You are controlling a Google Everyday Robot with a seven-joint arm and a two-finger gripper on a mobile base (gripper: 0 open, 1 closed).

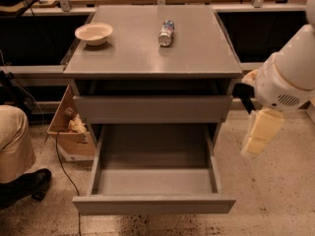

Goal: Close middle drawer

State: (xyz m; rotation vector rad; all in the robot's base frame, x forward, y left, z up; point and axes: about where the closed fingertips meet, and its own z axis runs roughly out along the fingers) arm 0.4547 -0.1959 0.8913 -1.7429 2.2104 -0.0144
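The grey cabinet [152,53] stands in the middle of the camera view. Its middle drawer [153,204] is pulled far out toward me, and its smooth grey inside [153,181] holds nothing. The uppermost drawer front [152,108] stands a little out from the cabinet, above it. The lowest front is hidden under the open drawer. My gripper [261,132], cream-coloured and pointing down on the white arm [290,77], hangs to the right of the cabinet. It is level with the uppermost drawer front and touches nothing.
A white bowl [93,32] and a can lying on its side [167,32] rest on the cabinet top. A cardboard box [69,129] sits on the floor to the left, with a cable beside it. A person's leg and shoe [19,176] are at the far left. Shelving runs behind.
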